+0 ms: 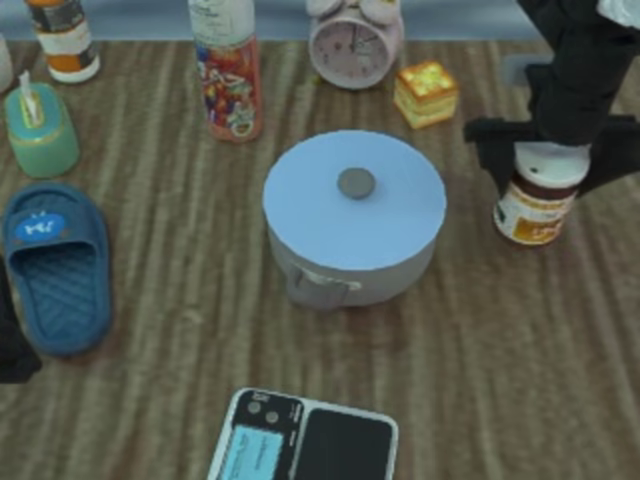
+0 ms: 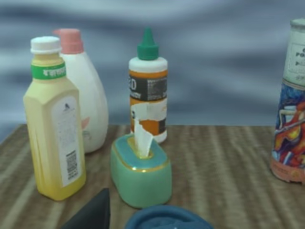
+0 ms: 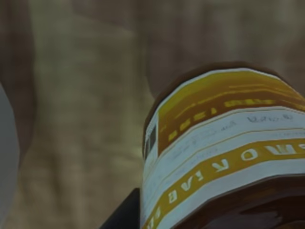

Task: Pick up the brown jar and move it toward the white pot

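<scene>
Jar (image 1: 536, 200) of brown stuff sits right of the white pot (image 1: 354, 215), apart from it, near the worktop's (image 1: 500, 340) right edge — the right gripper (image 1: 552, 150) appears clamped round its lid — left arm parked at the left edge.

Brown jar (image 3: 224, 148) label: lettering upside down, not legible. Orange-banded bottle (image 2: 148, 95) behind the tissue box (image 2: 141, 176): only "D" readable. Rest unreadable.
</scene>
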`<action>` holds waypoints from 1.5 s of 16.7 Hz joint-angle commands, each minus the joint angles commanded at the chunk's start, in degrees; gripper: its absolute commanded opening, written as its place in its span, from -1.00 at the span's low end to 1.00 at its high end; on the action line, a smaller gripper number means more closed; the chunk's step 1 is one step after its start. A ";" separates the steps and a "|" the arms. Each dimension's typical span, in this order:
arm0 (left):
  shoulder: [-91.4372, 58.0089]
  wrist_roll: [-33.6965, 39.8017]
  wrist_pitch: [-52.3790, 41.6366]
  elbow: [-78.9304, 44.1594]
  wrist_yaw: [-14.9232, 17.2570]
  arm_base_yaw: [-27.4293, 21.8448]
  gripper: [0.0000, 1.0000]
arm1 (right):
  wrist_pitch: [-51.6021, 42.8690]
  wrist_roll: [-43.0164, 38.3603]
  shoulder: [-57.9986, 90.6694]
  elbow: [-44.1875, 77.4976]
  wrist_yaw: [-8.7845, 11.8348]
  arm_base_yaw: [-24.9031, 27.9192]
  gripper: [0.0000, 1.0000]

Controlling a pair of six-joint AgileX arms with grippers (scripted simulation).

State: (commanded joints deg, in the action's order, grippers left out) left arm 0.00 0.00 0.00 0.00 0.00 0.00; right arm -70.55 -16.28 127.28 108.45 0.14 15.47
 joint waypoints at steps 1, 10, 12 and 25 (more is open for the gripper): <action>0.00 0.00 0.00 0.00 0.00 0.00 1.00 | 1.76 0.00 0.26 -1.54 -0.02 0.10 -1.00; 0.00 0.00 0.00 0.00 0.00 0.00 1.00 | 4.89 -0.04 0.98 -4.55 -0.03 0.28 -0.55; 0.00 0.00 0.00 0.00 0.00 0.00 1.00 | 4.89 -0.04 0.98 -4.55 -0.03 0.28 -0.25; 0.00 0.00 0.00 0.00 0.00 0.00 1.00 | 4.89 -0.04 0.98 -4.55 -0.03 0.28 1.00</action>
State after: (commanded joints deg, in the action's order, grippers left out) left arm 0.00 0.00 0.00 0.00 0.00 0.00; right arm -65.66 -16.32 128.25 103.91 0.11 15.75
